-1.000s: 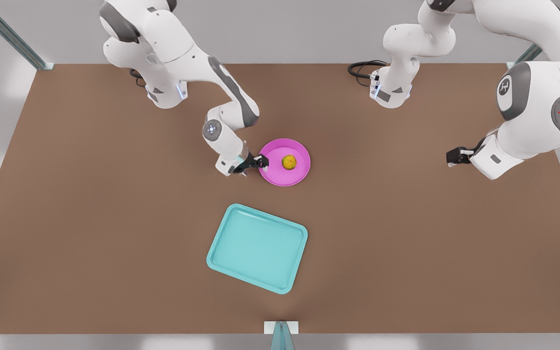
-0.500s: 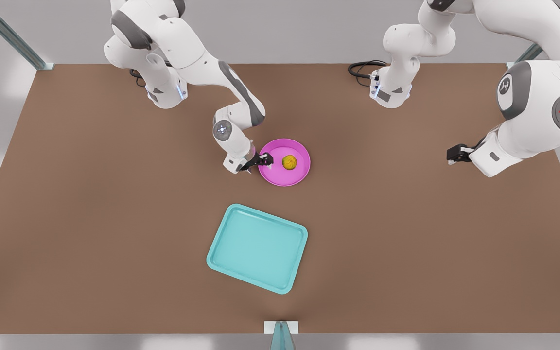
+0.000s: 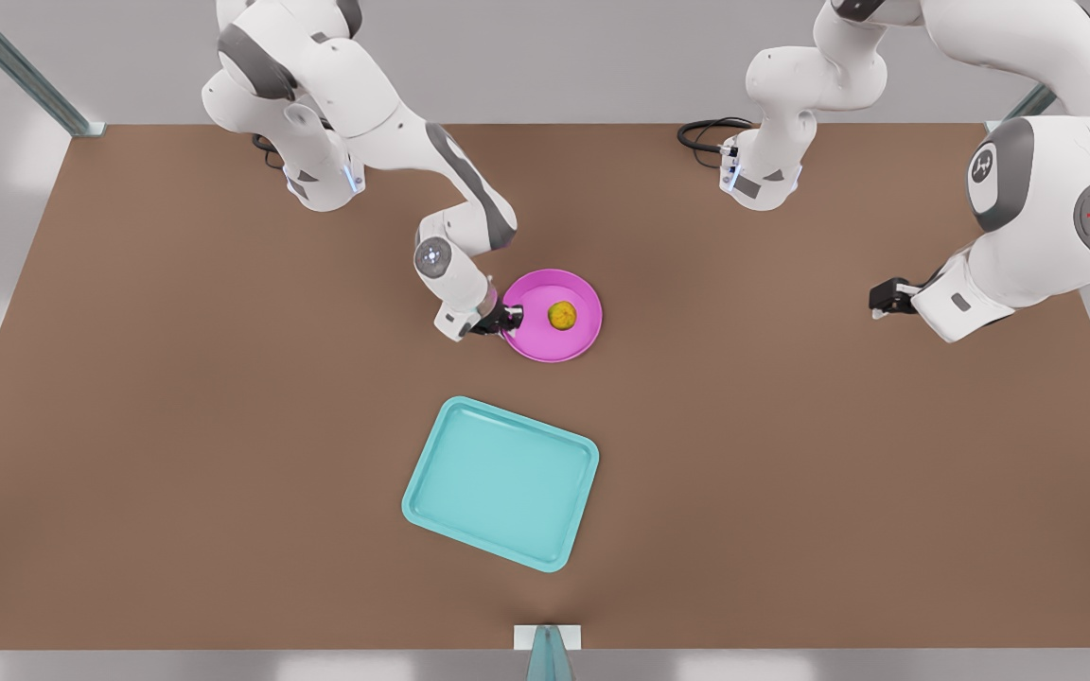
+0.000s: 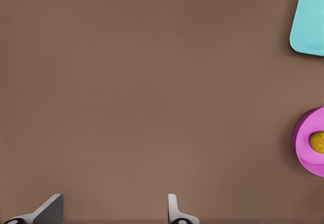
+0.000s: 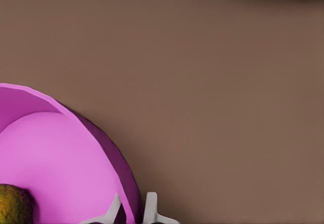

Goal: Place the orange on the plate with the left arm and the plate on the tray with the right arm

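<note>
The right wrist view shows the right gripper (image 5: 132, 209) pinching the rim of the round magenta plate (image 5: 55, 163), which carries the small yellow-orange orange (image 3: 561, 315). Bare brown surface (image 3: 791, 454) separates the plate from the teal rectangular tray (image 3: 501, 482), which lies nearer. The left gripper (image 4: 114, 211) waits far right, spread wide.

The desk (image 3: 176, 426) is a flat, even brown with no pattern. On it the plate (image 3: 575, 342) is bright magenta pink — its outer wall a shade darker purple in the right wrist view. The orange (image 3: 561, 315) at its centre is yellow-orange, mottled and tinged green. At 6 o'clock from the plate, the tray (image 3: 501, 483) is plain turquoise. Both arms are white with grey panels — each end effector black with pale grey fingertips (image 5: 150, 207).
</note>
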Tool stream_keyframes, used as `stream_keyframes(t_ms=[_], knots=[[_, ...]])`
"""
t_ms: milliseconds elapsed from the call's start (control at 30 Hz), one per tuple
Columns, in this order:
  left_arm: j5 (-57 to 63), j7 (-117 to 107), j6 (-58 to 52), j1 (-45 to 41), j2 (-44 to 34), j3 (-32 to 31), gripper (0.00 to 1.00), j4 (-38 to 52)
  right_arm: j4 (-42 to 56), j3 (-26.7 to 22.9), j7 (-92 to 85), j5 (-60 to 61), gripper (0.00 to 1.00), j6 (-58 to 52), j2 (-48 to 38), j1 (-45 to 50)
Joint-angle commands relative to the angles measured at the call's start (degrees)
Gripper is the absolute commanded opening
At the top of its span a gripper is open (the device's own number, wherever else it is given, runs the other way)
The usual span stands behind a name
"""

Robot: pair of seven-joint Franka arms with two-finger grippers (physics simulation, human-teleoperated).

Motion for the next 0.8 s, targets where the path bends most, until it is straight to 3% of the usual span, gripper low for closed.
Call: stream_keyframes(t_ms=[0, 67, 433, 600, 767], knots=[[0.0, 1.4, -0.1, 0.0, -0.1, 0.0, 1.0, 0.0, 0.2, 0.0, 0.0, 0.0, 0.26, -0.3, 0.0, -0.1], [0.0, 1.4, 0.0, 0.0, 0.0, 0.0, 1.0, 0.0, 0.2, 0.0, 0.1, 0.0, 0.22, -0.4, -0.4, -0.2], [0.0, 1.4, 0.0, 0.0, 0.1, 0.0, 1.0, 0.0, 6.0, -0.1, 0.5, 0.0, 0.21, -5.8, -3.9, -5.5], [0.0, 1.3, -0.1, 0.0, -0.1, 0.0, 1.0, 0.0, 18.6, -0.1, 0.0, 0.0, 0.21, -16.3, -1.0, -16.1], [0.0, 1.3, 0.0, 0.0, -0.1, 0.0, 1.0, 0.0, 35.4, -0.2, -8.1, -0.3, 0.21, -29.4, 9.3, -24.8]])
